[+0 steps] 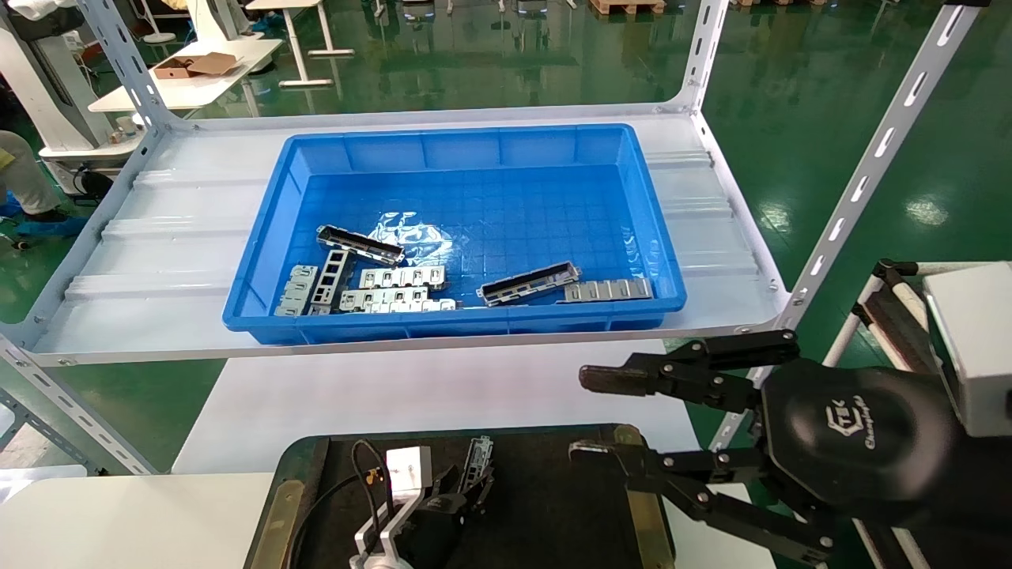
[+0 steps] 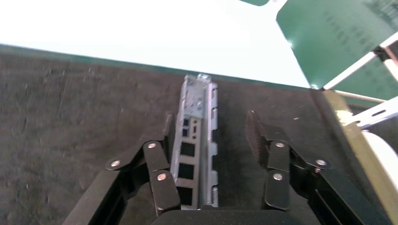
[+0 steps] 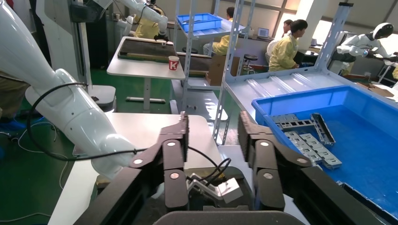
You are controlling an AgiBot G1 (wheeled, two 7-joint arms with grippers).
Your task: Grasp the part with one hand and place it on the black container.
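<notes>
Left gripper (image 2: 209,133), fingers apart astride the part (image 2: 196,140) on the black container (image 2: 70,117); right gripper (image 1: 589,415) spread, idle; risk: retreating finger snags part.

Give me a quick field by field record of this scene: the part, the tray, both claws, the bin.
part: narrow grey metal channel piece with rectangular cut-outs, lying on the tray between the left claw's fingers
container: wide dark matte tray with olive-gold rims
left claw: open, low over the tray, astride the part
right claw: open, hovering at the tray's right edge, holding nothing
bin: deep blue plastic bin on the white shelf, several more metal pieces inside
</notes>
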